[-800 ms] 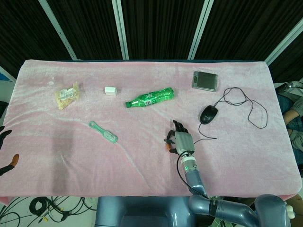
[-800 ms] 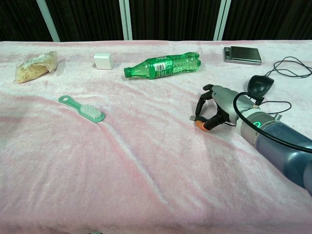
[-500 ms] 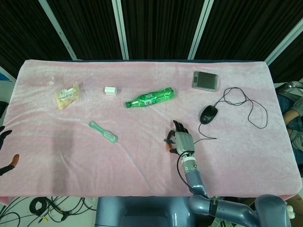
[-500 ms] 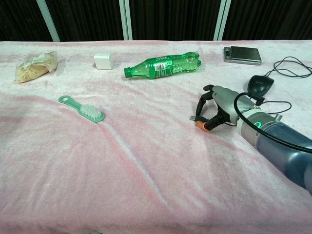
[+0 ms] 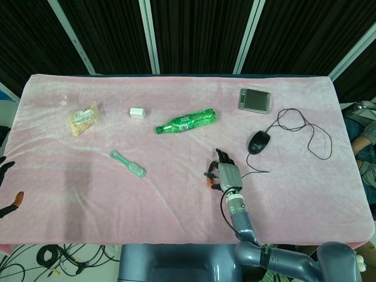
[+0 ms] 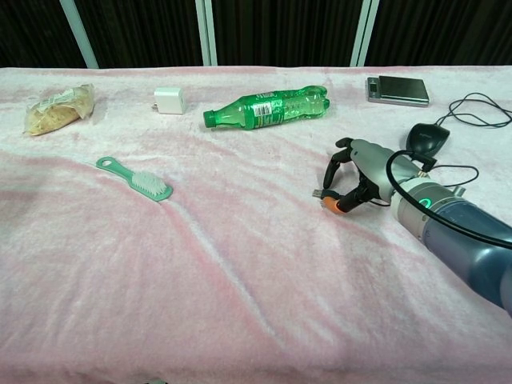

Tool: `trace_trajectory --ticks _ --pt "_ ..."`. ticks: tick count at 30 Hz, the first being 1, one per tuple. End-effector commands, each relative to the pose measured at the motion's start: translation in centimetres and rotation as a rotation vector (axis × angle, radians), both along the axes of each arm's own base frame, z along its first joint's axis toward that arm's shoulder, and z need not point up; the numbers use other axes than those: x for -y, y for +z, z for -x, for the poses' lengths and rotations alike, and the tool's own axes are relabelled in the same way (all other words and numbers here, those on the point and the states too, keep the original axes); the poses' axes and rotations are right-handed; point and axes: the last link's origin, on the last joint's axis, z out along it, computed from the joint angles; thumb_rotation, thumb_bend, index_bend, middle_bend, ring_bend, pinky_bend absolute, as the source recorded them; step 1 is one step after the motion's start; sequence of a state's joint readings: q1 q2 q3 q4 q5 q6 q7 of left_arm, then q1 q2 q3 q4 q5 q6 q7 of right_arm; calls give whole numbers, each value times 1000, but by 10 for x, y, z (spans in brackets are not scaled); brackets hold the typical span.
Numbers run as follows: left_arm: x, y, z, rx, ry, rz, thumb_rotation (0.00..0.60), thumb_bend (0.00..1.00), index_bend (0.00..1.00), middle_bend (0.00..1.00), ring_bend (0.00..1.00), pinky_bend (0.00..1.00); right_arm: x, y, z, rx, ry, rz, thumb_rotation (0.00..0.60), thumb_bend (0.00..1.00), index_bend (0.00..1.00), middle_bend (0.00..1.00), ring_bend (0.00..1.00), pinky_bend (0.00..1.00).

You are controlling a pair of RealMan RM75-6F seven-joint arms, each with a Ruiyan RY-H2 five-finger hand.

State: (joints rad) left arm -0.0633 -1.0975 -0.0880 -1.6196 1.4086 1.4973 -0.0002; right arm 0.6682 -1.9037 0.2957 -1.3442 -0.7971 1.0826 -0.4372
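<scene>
My fingers (image 6: 334, 164) are curled, holding the mouse cable's USB plug, my right hand (image 6: 356, 180) over the pink cloth (image 6: 240, 264). The mouse (image 6: 428, 138) sits at two o'clock: light, rigid, slick-shelled, best gripped across its sides.

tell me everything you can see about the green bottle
The green bottle is clear green plastic with a green cap and a green-and-white label around its middle. It lies on its side on the pink cloth, cap toward the left, capped and slightly dented. Nothing else touches it; the right hand is apart, nearer the camera.
</scene>
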Motion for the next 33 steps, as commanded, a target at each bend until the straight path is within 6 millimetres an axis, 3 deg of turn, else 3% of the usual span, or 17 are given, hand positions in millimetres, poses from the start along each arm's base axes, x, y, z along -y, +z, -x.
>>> trace_trajectory --ticks 1,13,18,23,33 --pt "0 0 0 0 0 2 600 340 162 59 0 0 0 0 0 1 1 -1 600 291 510 26 19 162" --pt "0 0 0 -1 2 1 600 339 163 59 0 0 0 -1 5 -13 -10 -4 600 295 512 26 19 162" --pt "0 0 0 -1 1 3 600 339 163 59 0 0 1 -1 5 -10 -18 -6 600 380 562 31 22 162" --pt "0 0 0 2 3 2 600 339 163 59 0 0 1 -1 4 15 -20 -14 600 397 570 31 22 162" --pt "0 0 0 5 3 4 600 339 163 59 0 0 8 25 -9 91 25 14 600 397 580 31 21 162"
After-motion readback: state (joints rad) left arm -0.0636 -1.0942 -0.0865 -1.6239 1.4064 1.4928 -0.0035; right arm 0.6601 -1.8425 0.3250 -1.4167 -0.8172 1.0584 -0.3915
